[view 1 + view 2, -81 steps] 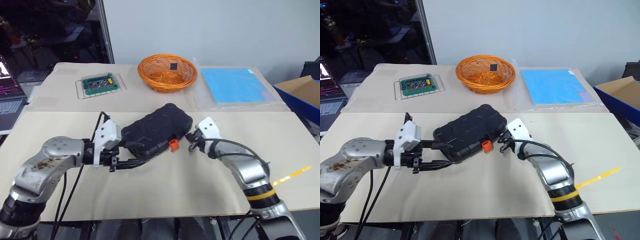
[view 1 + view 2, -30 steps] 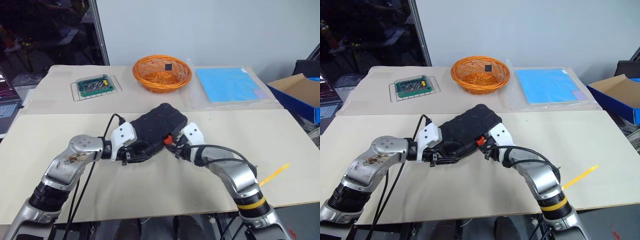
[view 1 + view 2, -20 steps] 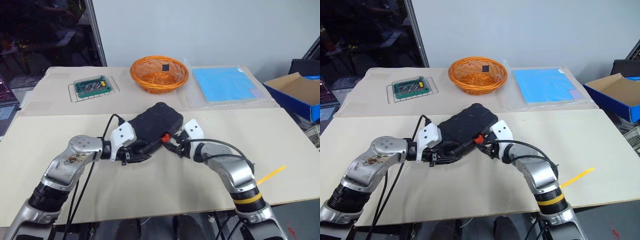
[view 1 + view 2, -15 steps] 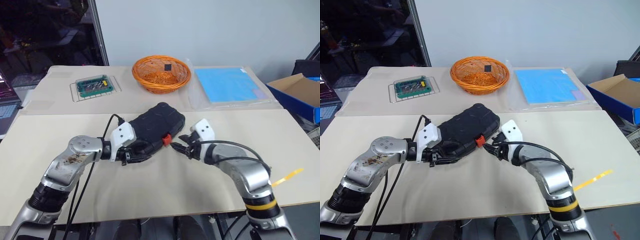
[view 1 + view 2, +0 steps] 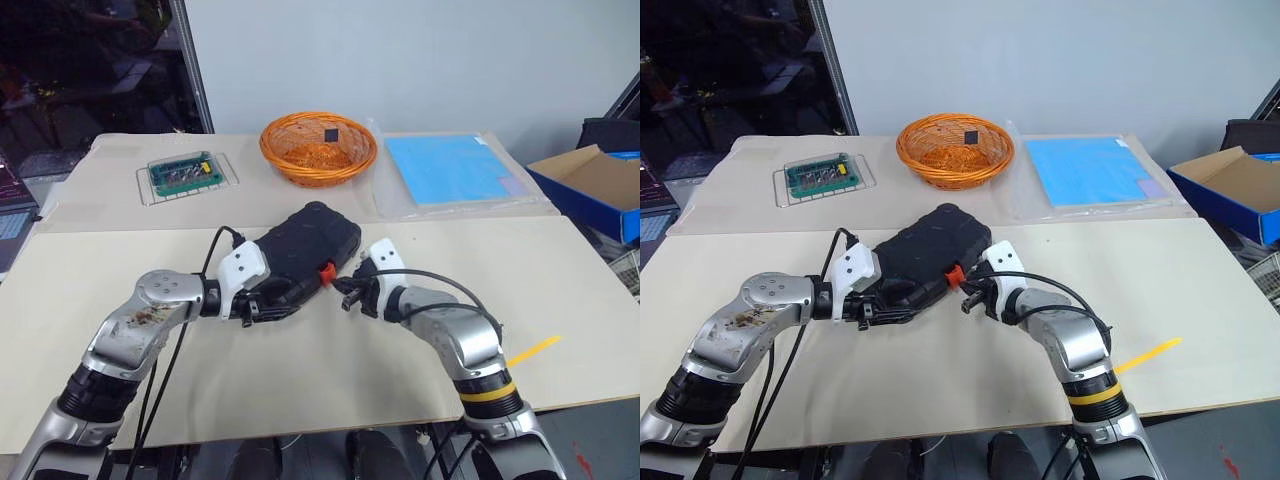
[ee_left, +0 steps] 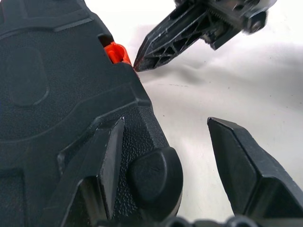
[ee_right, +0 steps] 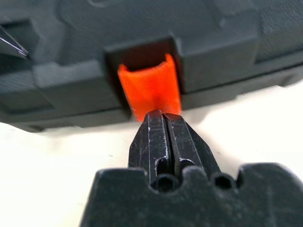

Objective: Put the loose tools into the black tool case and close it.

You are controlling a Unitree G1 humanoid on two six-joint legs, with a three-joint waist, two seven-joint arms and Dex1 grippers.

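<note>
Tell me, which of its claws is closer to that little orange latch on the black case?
Right. The right gripper, shut, has its tips at the orange latch; the left gripper sits at the black case's near corner.

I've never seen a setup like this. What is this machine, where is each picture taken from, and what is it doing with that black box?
It is a two-armed robot. Two pictures come from cameras in its head, looking down over a table; the other two come from a camera on each wrist. The black tool case lies shut on the table. The left gripper is open around one corner of the case, steadying it. The right gripper, fingers shut, has its tip at the orange latch. Farther back are a wicker basket, a green bit set and a blue sheet.
</note>
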